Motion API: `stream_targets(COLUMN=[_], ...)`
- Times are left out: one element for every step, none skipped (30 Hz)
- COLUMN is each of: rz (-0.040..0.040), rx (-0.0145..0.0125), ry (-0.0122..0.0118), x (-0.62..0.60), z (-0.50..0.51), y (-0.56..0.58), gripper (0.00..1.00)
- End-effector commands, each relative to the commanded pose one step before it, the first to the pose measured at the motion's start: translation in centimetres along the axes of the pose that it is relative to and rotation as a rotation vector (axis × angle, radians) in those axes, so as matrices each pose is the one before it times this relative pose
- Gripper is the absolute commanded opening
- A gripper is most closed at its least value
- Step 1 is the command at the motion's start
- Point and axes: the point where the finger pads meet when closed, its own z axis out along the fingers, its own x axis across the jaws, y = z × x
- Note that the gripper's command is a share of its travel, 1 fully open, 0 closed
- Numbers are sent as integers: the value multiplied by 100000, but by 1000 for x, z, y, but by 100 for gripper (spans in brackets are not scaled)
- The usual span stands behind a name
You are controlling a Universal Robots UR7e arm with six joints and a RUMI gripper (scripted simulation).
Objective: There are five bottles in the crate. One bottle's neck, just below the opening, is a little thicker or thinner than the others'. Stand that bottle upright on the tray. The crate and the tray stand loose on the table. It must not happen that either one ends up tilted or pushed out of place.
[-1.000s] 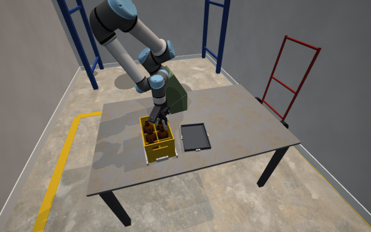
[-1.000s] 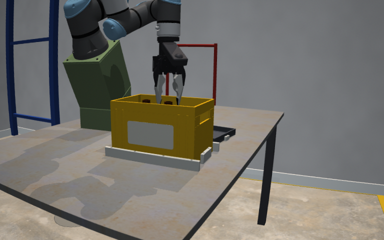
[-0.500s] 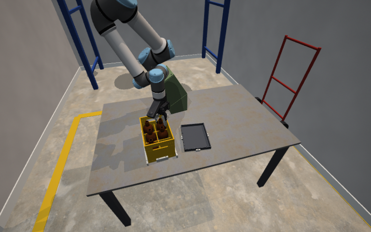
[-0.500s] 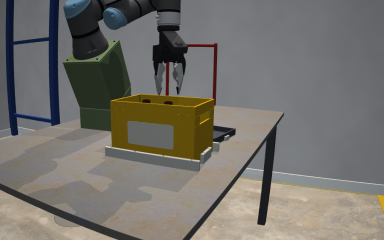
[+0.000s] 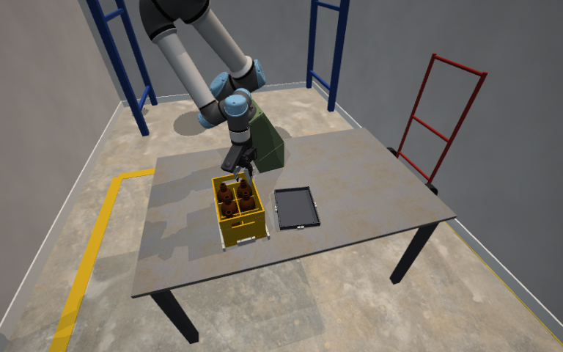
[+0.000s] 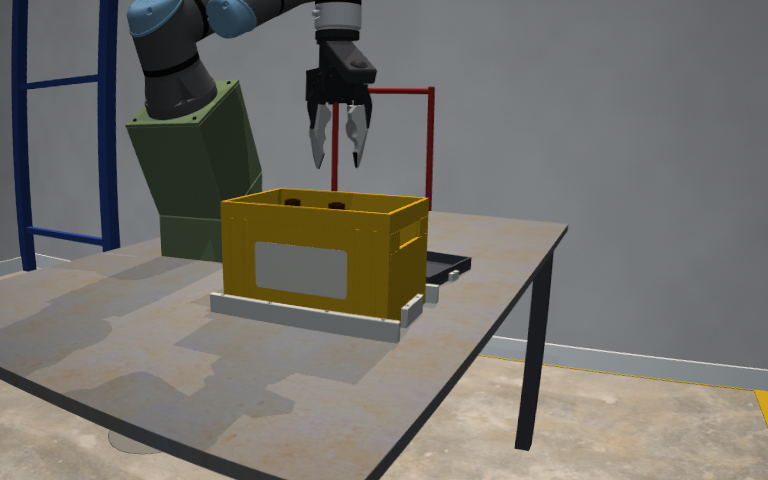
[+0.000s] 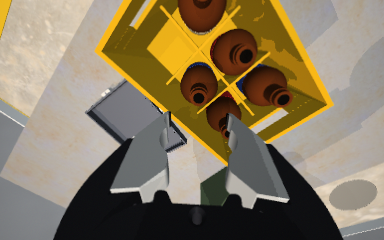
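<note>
Exterior view: angular grey metal-looking jaws (image 5: pixel 244 179) (image 6: pixel 338 167), parted and released, above a boxy yellow crate (image 5: pixel 243 228) (image 6: pixel 305 226) (image 7: pixel 150 97) of rounded brown bottles (image 5: pixel 246 202) (image 6: pixel 336 206) (image 7: pixel 232 52).

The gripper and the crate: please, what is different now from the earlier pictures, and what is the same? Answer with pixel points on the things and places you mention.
The gripper (image 5: pixel 243 179) (image 6: pixel 338 166) (image 7: pixel 198 113) has risen: its fingertips, earlier down at the crate's rim, now hang above it, apart, with nothing between them. No bottle was taken out. The crate (image 5: pixel 245 226) (image 6: pixel 311 226) (image 7: pixel 159 102) and the tray (image 5: pixel 296 207) (image 6: pixel 453 264) (image 7: pixel 125 107) stay in place, level.
</note>
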Motion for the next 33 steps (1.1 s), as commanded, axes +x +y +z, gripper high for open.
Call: stream_targets(rz=[41,0,0,0,0,0,0,0,0,0,0,0,0,0,0,0,0,0,0,0,0,0,0,0,0,0,0,0,0,0,0,0,0], rx=[-86,0,0,0,0,0,0,0,0,0,0,0,0,0,0,0,0,0,0,0,0,0,0,0,0,0,0,0,0,0,0,0,0], ry=[41,0,0,0,0,0,0,0,0,0,0,0,0,0,0,0,0,0,0,0,0,0,0,0,0,0,0,0,0,0,0,0,0], x=[-11,0,0,0,0,0,0,0,0,0,0,0,0,0,0,0,0,0,0,0,0,0,0,0,0,0,0,0,0,0,0,0,0], z=[-526,-31,-16,-6,-1,0,0,0,0,0,0,0,0,0,0,0,0,0,0,0,0,0,0,0,0,0,0,0,0,0,0,0,0], y=[-25,0,0,0,0,0,0,0,0,0,0,0,0,0,0,0,0,0,0,0,0,0,0,0,0,0,0,0,0,0,0,0,0], gripper=[38,38,38,38,38,0,0,0,0,0,0,0,0,0,0,0,0,0,0,0,0,0,0,0,0,0,0,0,0,0,0,0,0])
